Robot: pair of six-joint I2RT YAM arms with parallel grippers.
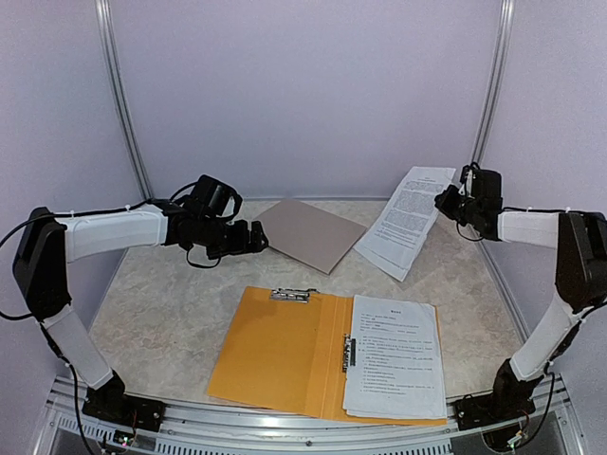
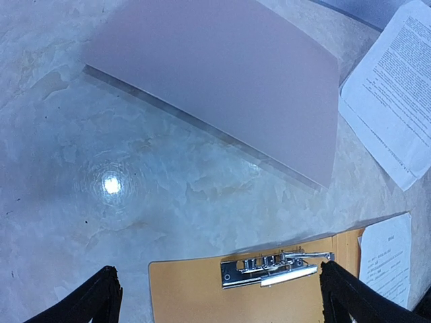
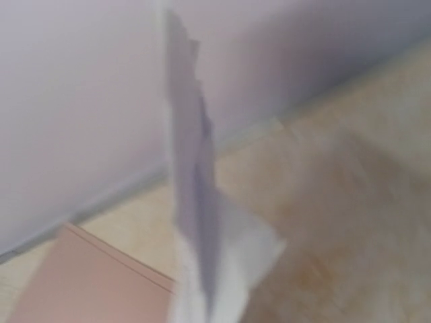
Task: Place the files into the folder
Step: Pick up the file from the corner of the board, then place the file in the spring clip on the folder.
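The orange folder lies open at the front middle of the table, its bare left half showing under my left wrist. White printed files rest on its right half. More files sit at the back right, tilted up at their far edge. My right gripper is shut on that edge. In the right wrist view these sheets appear edge-on and blurred, and the fingers are hidden. My left gripper hangs open and holds nothing above the table, beyond the folder's top edge.
A grey-brown board lies flat at the back middle, just right of my left gripper. A metal clip sits on the folder's top edge. Enclosure walls and metal posts stand behind and to the sides.
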